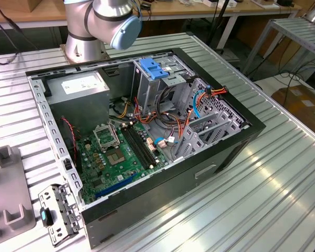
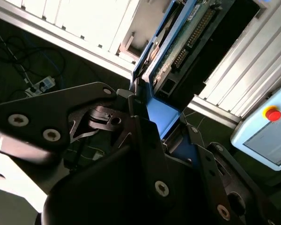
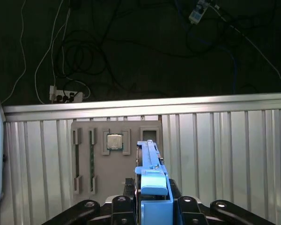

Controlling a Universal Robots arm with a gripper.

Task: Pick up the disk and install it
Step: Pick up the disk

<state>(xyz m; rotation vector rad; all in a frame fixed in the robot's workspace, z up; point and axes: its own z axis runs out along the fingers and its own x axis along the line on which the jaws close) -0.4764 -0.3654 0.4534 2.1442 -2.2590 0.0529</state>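
In both wrist views my gripper (image 2: 154, 123) (image 3: 153, 202) is shut on the disk (image 2: 178, 43) (image 3: 150, 154), gripping it by the blue plastic frame along its edges. In the second wrist view the disk's green circuit-board side and connector row face the camera. In the first wrist view the disk stands edge-on between the black fingers (image 3: 185, 205), raised above the ribbed metal table (image 3: 225, 154). The open computer case (image 1: 231, 147) lies on its side in the exterior view, with its drive cage (image 1: 210, 123) toward that view's right.
A blue bracket (image 1: 153, 68) sits on the bay at the back of the case, beside the grey power supply (image 1: 79, 86). The arm's base (image 1: 86, 42) stands behind the case. A grey fixture plate holding a processor (image 3: 114, 141) lies on the table. A red stop button (image 2: 271, 114) is nearby.
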